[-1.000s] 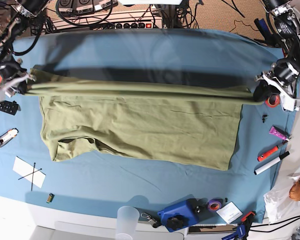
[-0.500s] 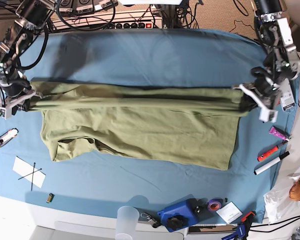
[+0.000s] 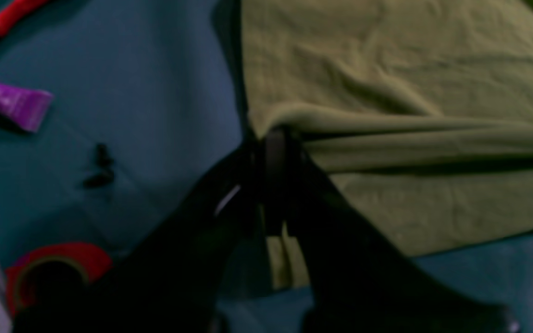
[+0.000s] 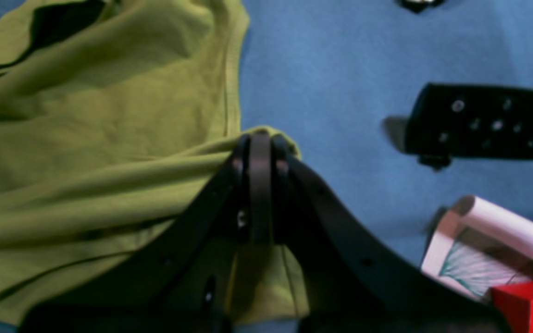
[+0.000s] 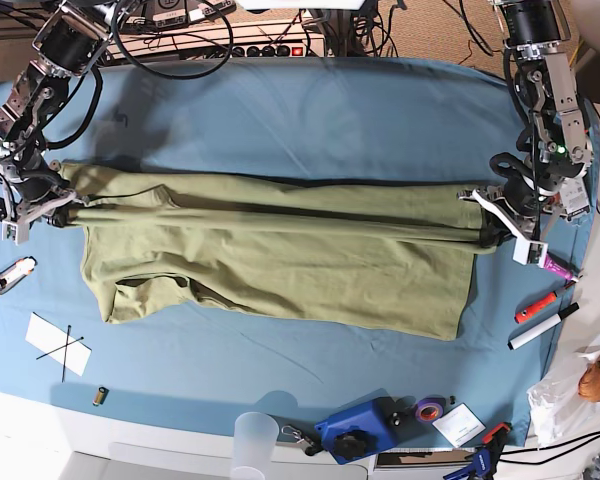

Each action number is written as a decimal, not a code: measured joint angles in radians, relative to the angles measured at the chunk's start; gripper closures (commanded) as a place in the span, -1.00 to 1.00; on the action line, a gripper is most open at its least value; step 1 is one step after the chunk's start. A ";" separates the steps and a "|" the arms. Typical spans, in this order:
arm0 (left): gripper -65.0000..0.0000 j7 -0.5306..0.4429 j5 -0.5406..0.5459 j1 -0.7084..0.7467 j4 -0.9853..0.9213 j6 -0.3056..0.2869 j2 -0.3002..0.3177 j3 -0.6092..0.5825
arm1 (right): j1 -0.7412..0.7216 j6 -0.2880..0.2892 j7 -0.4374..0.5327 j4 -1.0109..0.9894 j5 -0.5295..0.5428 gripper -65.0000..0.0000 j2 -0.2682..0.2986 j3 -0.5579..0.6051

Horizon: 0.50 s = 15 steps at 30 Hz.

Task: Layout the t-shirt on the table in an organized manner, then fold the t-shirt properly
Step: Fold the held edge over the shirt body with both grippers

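Note:
The olive-green t-shirt (image 5: 280,260) lies spread wide across the light blue table (image 5: 310,110). Its far edge is drawn out into a long fold between my two grippers. My left gripper (image 5: 495,232) is at the shirt's right end in the base view. In the left wrist view it (image 3: 273,134) is shut on a bunched corner of the t-shirt (image 3: 410,83), low over the table (image 3: 132,92). My right gripper (image 5: 62,207) is at the shirt's left end. In the right wrist view it (image 4: 259,138) is shut on the hem of the t-shirt (image 4: 86,138), above the table (image 4: 340,69).
By the left gripper lie a purple tube (image 5: 557,266), a red marker (image 5: 535,307), a white marker (image 5: 543,326) and a red tape roll (image 3: 58,273). A black power strip (image 4: 484,122) lies beside the right gripper. A paper sheet (image 5: 58,343), a clear cup (image 5: 254,440) and a blue device (image 5: 360,428) sit along the front.
Both grippers have carried the held edge toward the table's front and lower. The shadow under the fold has shrunk. The left gripper has also moved inward.

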<state>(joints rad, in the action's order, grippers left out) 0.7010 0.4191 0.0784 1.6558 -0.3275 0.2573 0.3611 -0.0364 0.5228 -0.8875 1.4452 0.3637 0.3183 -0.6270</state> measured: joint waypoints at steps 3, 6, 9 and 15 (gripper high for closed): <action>1.00 -0.002 -0.007 -0.034 -0.103 -0.069 0.000 0.000 | 0.000 -0.002 0.011 0.000 -0.041 1.00 0.000 0.024; 1.00 -0.023 0.002 -0.072 -0.191 -0.079 0.001 0.001 | 0.000 -0.003 0.045 0.000 -0.050 1.00 0.000 0.041; 1.00 -0.048 0.000 -0.088 -0.221 -0.077 0.000 0.001 | 0.000 -0.007 0.081 0.000 -0.050 1.00 0.000 0.041; 1.00 -0.056 0.000 -0.087 -0.221 -0.077 0.000 0.001 | 0.000 -0.011 0.103 0.000 -0.052 1.00 0.000 0.042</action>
<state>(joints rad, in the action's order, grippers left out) 0.6449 0.4191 -0.0086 1.4345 -0.4049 0.2577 0.3618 -0.0360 0.5121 -0.7845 1.4452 0.3115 0.3180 -0.5854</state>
